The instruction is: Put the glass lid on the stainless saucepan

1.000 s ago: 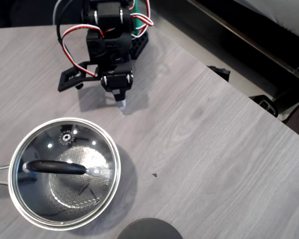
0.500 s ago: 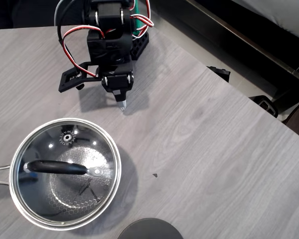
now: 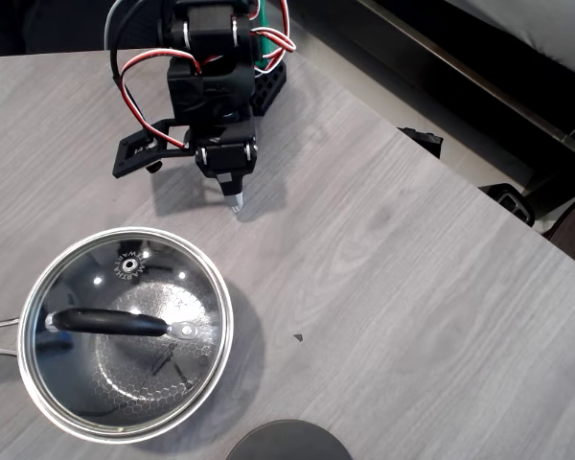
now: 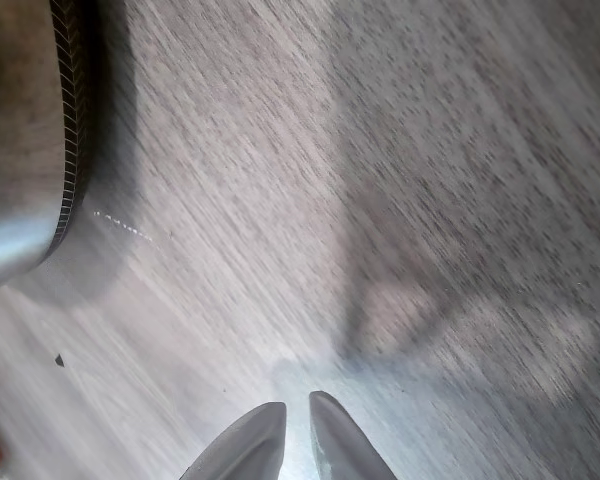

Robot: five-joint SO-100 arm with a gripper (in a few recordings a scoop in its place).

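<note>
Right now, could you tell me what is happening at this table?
Nothing is being handled. The glass lid sits on the stainless saucepan at the lower left of the overhead view, its black handle lying across the middle. The gripper is apart from the pan, near the arm's base, fingertips nearly together and holding nothing over the bare table. A dark disc lies at the bottom edge.
</note>
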